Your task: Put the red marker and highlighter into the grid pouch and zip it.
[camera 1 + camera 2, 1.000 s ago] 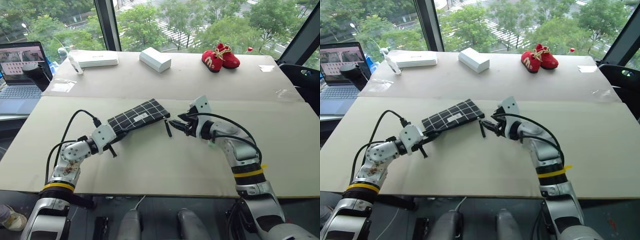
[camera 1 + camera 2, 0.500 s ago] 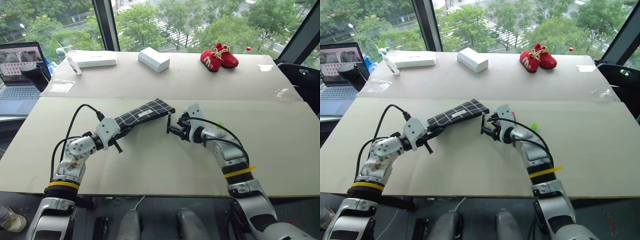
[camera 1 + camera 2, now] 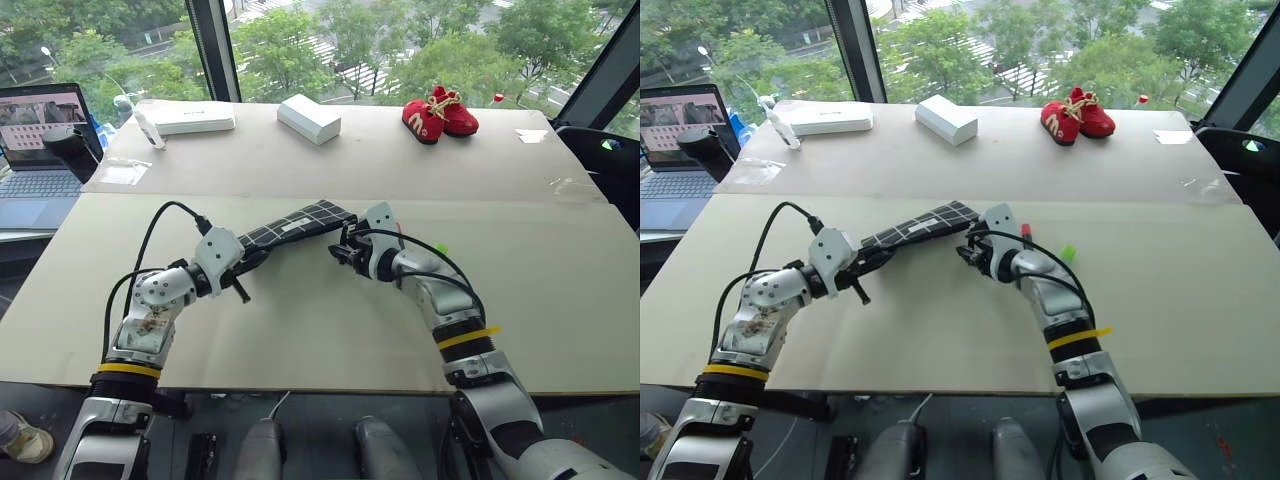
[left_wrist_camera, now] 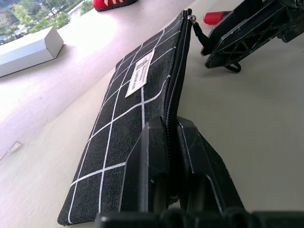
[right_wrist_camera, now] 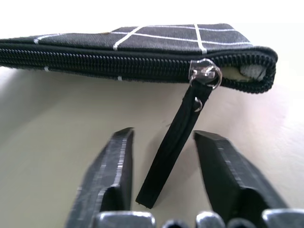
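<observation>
Left gripper (image 4: 172,156) is clamping the pouch (image 4: 135,114) edge above the desk (image 3: 330,330). Right gripper (image 5: 164,156), fingers apart, is straddling the pull cord (image 5: 173,147). Marker (image 3: 1025,232) and highlighter (image 3: 1066,252) are lying beyond.

I see the grid pouch (image 3: 295,224), black with white lines and a small white label, lifted edge-up off the tabletop (image 3: 300,330), its pull cord (image 5: 167,151) dangling. The red marker (image 3: 1025,231) and light-green highlighter (image 3: 1067,252) lie just right of it.
</observation>
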`<state>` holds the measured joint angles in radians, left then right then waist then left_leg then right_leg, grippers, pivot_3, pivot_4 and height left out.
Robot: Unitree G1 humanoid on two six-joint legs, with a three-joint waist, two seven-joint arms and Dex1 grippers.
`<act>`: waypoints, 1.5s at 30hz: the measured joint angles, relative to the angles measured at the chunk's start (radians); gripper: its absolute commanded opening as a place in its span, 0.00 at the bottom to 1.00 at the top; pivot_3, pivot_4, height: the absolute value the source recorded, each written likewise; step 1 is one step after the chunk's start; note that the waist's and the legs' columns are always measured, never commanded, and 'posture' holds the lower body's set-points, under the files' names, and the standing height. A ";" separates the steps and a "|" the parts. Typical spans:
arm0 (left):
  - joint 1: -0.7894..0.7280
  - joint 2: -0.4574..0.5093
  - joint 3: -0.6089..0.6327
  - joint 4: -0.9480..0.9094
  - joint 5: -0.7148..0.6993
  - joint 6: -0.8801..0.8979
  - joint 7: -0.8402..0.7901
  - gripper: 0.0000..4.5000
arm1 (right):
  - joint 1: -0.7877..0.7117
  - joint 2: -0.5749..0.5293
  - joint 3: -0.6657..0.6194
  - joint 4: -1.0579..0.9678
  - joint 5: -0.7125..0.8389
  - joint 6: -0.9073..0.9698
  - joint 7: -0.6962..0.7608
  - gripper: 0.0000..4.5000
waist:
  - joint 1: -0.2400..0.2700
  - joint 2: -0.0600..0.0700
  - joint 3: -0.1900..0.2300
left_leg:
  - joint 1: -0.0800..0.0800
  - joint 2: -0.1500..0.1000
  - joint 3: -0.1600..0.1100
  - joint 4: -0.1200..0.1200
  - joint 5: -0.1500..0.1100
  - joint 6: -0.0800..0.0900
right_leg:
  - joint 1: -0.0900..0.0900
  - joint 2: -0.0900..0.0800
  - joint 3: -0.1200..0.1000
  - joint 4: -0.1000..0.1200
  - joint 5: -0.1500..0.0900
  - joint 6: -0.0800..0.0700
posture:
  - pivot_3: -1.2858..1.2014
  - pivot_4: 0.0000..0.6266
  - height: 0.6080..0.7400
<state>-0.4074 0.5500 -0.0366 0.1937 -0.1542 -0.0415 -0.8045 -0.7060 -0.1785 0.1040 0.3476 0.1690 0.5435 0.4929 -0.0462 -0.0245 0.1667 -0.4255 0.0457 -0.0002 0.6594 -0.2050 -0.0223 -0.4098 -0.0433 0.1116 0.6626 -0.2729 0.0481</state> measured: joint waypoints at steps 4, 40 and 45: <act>0.007 0.000 0.000 -0.007 0.003 0.002 0.002 0.00 | 0.000 -0.002 0.006 0.000 -0.003 -0.017 0.022 0.01 | 0.000 0.000 0.000 | 0.000 0.000 0.000 0.000 0.000 0.000 | 0.000 0.000 0.000 0.000 0.000 0.000 | 0.52 0.24 0.92; -0.004 -0.020 0.001 -0.045 0.008 0.045 0.009 0.00 | 0.165 -0.318 -0.033 -0.510 0.170 0.295 0.364 0.45 | 0.013 -0.001 0.000 | -0.003 0.000 -0.002 0.000 0.000 0.000 | 0.000 -0.001 -0.002 -0.004 0.000 0.000 | 0.52 0.24 0.92; -0.004 -0.038 0.000 -0.056 0.008 0.046 0.009 0.00 | 0.229 -0.374 -0.219 -0.566 0.177 0.367 0.205 0.45 | -0.001 -0.001 0.001 | -0.002 0.000 -0.001 0.000 0.000 0.000 | 0.000 0.000 -0.001 -0.004 0.000 0.000 | 0.52 0.24 0.92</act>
<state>-0.4112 0.5120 -0.0369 0.1377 -0.1462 0.0044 -0.7954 -0.4768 -0.5524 -0.1149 -0.2184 0.3464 0.9110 0.6981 -0.0468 -0.0257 0.1674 -0.4276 0.0455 -0.0017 0.6593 -0.2050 -0.0223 -0.4096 -0.0434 0.1110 0.6591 -0.2730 0.0482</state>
